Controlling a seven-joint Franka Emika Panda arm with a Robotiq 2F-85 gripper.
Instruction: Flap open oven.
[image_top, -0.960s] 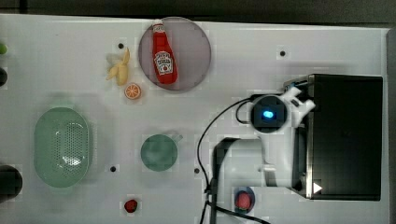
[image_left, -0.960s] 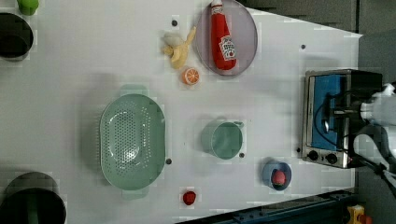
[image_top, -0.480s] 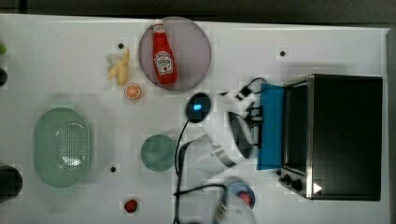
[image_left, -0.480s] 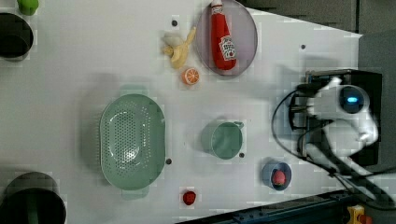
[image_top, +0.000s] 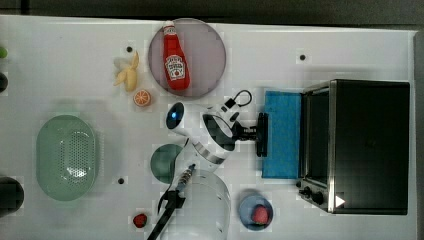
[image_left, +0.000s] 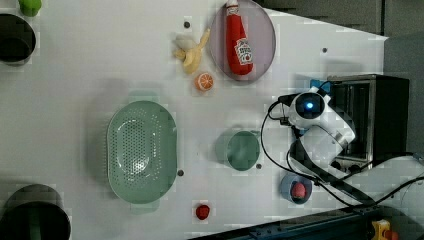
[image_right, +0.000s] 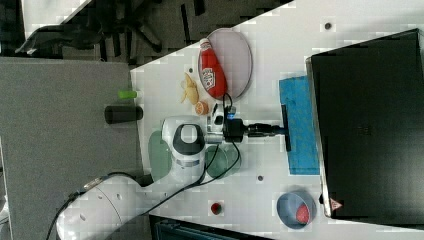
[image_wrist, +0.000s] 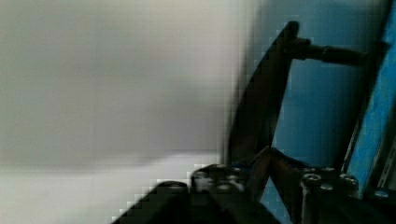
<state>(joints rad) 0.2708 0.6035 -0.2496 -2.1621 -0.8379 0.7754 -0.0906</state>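
The oven (image_top: 370, 145) stands at the top view's right, on a white table (image_top: 75, 75) that carries everything in the scene. Its blue glass door (image_top: 282, 134) is folded down flat and points toward the top view's left. The gripper (image_top: 260, 134) is closed on the dark door handle (image_right: 286, 128), which lies at the outer edge of the door. The table has small dark holes spread over its surface. In the top view, a grey plate (image_top: 210, 45) with a ketchup bottle (image_top: 175, 62) lies near the far edge, with a banana (image_top: 127, 75) and an orange slice (image_top: 142, 97) just beside it. A green colander (image_top: 66, 157) is at the top view's left, and a blue bowl (image_top: 245, 207) with a strawberry (image_top: 259, 215) sits near the oven's knobs. In the right view, a dark floor and a grey surface (image_right: 60, 125) lie beyond the table.
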